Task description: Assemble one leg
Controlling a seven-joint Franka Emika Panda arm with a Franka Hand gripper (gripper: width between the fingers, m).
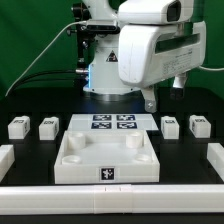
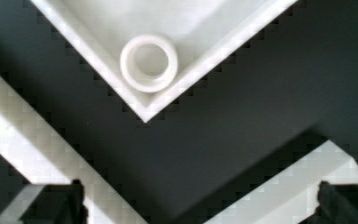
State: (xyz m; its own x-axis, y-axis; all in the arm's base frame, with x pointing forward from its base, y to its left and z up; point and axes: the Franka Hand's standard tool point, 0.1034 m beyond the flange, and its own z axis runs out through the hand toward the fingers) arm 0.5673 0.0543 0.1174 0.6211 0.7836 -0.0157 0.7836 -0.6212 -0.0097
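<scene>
Four legs, small stubby white blocks with tags, stand on the black table in the exterior view. Two are at the left (image 1: 18,127) (image 1: 47,127) and two at the right (image 1: 170,126) (image 1: 199,126). My gripper (image 1: 150,100) hangs above the table at the front right, in front of the right pair, touching none of them. In the wrist view my gripper (image 2: 197,192) is open, with dark fingers (image 2: 51,205) wide apart and nothing between them. No leg shows in that view.
The large white tray-like piece (image 1: 70,160) with round sockets lies at the front middle. One of its corners, with a socket (image 2: 149,62), shows in the wrist view. The marker board (image 1: 112,123) lies behind it. White rails run along the left (image 1: 5,155), right (image 1: 215,155) and front (image 1: 60,196).
</scene>
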